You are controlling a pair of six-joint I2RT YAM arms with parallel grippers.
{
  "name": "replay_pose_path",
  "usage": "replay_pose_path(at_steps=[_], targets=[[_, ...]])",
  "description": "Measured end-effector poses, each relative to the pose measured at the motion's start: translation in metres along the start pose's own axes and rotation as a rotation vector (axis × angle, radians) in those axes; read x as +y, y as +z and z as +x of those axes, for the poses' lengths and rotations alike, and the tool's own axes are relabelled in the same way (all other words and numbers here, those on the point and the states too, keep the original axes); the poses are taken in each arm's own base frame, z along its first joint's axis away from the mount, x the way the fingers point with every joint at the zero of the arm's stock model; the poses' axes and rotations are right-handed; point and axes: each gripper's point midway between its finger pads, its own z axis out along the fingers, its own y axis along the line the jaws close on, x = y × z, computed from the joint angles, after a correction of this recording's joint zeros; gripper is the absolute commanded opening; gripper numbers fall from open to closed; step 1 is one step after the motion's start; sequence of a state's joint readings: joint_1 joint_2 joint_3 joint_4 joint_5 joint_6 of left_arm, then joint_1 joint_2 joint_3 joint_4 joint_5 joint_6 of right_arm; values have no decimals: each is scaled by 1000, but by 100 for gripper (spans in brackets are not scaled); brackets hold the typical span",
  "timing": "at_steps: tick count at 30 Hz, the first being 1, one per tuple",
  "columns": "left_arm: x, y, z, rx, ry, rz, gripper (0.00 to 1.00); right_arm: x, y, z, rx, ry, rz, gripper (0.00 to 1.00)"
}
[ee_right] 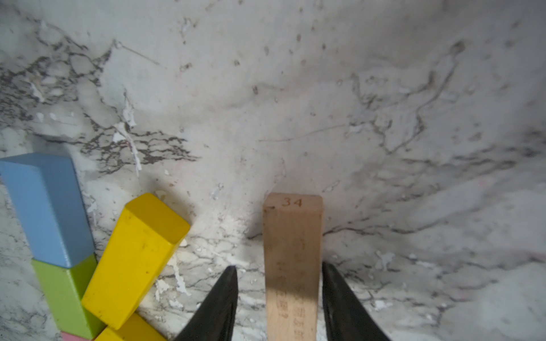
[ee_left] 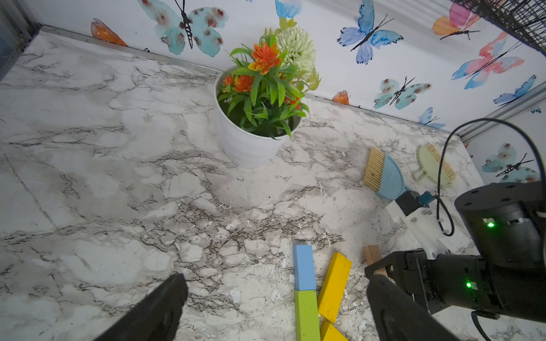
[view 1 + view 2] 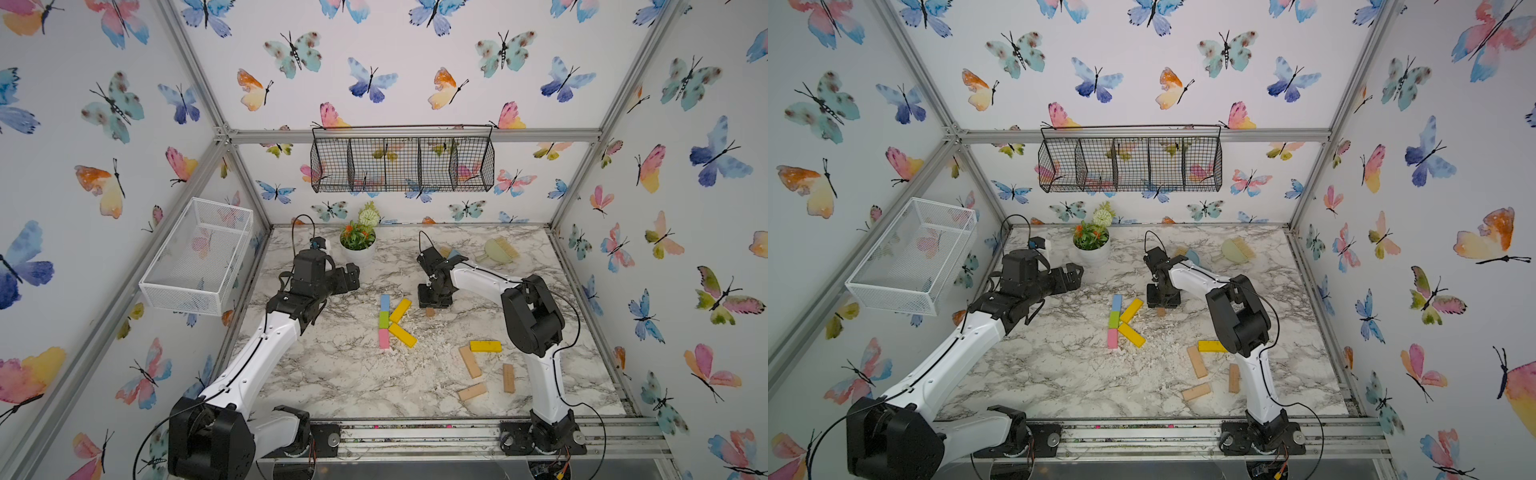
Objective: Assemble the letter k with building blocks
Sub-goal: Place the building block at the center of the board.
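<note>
A: State of right gripper [image 1: 279, 267]?
B: Low over table [image 3: 332, 374], jaws parted narrow, straddling tan block [image 1: 292, 236] lying on the marble; clear gap on one side, other finger touching or just beside, cannot tell which. Not clamped
A: Where exactly?
B: Just at 3 o'clock of the K, near tip of upper yellow block [image 3: 400, 310]
A: K layout?
B: Mid-table. Stem of light blue block [image 3: 385, 302], green block [image 3: 383, 319], pink block [image 3: 384, 338] end to end, running 12 to 6 o'clock; upper yellow slanting toward 1 o'clock, lower yellow block [image 3: 402, 335] toward 4, both against the stem
A: Spares?
B: Around 4 o'clock of the K, well apart from it: third yellow block [image 3: 485, 345] plus three tan blocks [image 3: 470, 361], loose
A: And left gripper [image 2: 276, 282]?
B: Fingers spread wide, empty, hovering at 10 o'clock of the K
</note>
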State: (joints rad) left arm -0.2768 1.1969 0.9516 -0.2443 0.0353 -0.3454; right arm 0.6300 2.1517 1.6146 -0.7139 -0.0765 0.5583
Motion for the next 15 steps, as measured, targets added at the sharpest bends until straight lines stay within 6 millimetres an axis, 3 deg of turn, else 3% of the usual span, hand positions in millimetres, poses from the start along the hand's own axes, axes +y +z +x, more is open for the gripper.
replay_pose_path(at_steps=[3, 15], targets=[[0, 0, 0, 0, 0, 0, 98, 0, 0, 0, 0, 8, 1, 34], [0, 0, 0, 0, 0, -1, 98, 0, 0, 0, 0, 26, 1, 41]])
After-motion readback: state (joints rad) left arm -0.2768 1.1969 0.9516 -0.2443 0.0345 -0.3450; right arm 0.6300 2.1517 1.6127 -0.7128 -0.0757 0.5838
